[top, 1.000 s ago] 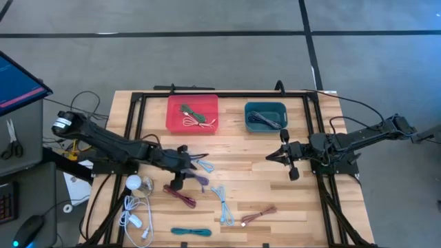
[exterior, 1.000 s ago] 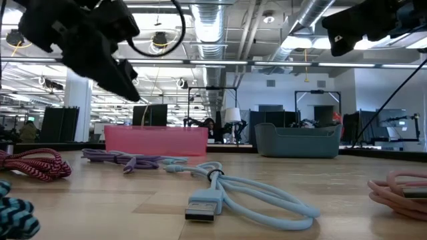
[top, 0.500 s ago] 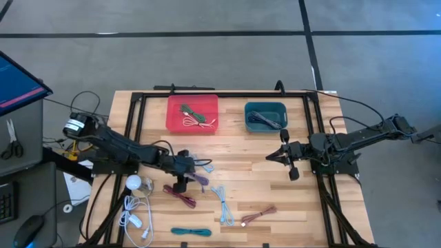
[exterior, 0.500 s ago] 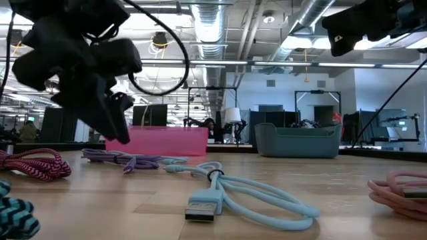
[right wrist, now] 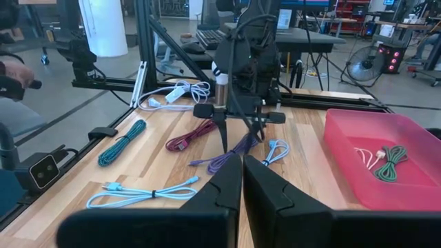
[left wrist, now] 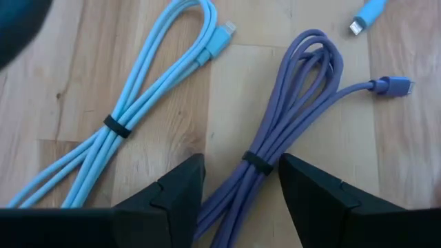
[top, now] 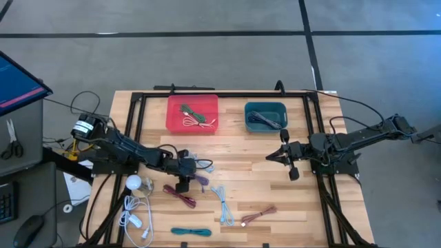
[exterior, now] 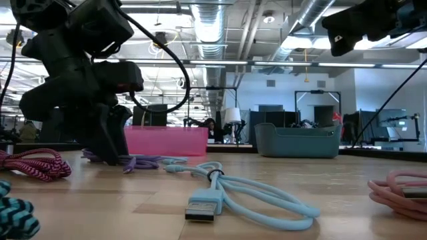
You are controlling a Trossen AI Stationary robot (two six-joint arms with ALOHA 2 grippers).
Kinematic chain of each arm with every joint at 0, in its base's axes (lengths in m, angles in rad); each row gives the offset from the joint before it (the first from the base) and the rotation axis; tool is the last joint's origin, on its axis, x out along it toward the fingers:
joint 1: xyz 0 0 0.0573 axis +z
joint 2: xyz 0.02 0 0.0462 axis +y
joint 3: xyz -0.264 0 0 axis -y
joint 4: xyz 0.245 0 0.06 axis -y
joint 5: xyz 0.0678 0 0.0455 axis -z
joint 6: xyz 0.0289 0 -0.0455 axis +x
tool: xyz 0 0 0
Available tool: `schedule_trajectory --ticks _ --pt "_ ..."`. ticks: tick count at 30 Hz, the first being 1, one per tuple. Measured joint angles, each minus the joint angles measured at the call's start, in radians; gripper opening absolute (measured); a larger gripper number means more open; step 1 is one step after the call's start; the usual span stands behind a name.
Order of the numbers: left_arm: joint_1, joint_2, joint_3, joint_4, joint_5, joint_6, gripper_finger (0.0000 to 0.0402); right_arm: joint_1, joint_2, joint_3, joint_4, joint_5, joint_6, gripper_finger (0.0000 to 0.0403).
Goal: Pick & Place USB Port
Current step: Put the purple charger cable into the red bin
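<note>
A purple USB cable (left wrist: pixel 275 145), bundled with a black tie, lies flat on the wooden table left of centre; it also shows in the high view (top: pixel 200 179) and the low view (exterior: pixel 137 160). My left gripper (left wrist: pixel 241 184) is open and low over the cable, pointing down, one finger on each side of the bundle at its tie; it shows in the high view (top: pixel 183 176) and the low view (exterior: pixel 107 148). A light blue cable (left wrist: pixel 138 110) lies just beside the purple one. My right gripper (right wrist: pixel 242 186) is shut and empty, held above the table at the right (top: pixel 284 157).
A red bin (top: pixel 192 114) with cables and a teal bin (top: pixel 265 116) stand at the far edge. A maroon cable (top: pixel 180 195), a second light blue cable (top: pixel 224 203), a pink cable (top: pixel 258 215), a teal cable (top: pixel 191 232) and a white cable (top: pixel 134 213) lie nearer the front.
My left gripper has come down from above the table onto the purple cable, its fingers now reaching table height on either side of the bundle. The cables have not moved.
</note>
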Motion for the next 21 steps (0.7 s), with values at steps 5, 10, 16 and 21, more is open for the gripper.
schedule_trajectory --ticks 5,10,16,21 --pt "0.001 0.004 0.0 0.007 -0.01 0.0 0.0147 0.0 0.0 0.0 0.0 0.0 0.0 0.0008" --pt "0.002 0.005 0.0 0.012 -0.015 0.003 0.0069 0.0 0.0 0.0 0.0 0.0 0.0 0.0008" --pt "0.002 -0.008 -0.002 0.013 -0.016 0.003 0.0023 0.0 0.0 0.0 0.0 0.0 0.0 0.0008" --pt "0.004 -0.102 -0.008 0.004 -0.018 0.051 0.0022 0.0 0.0 0.0 -0.001 0.0 0.0 0.0008"
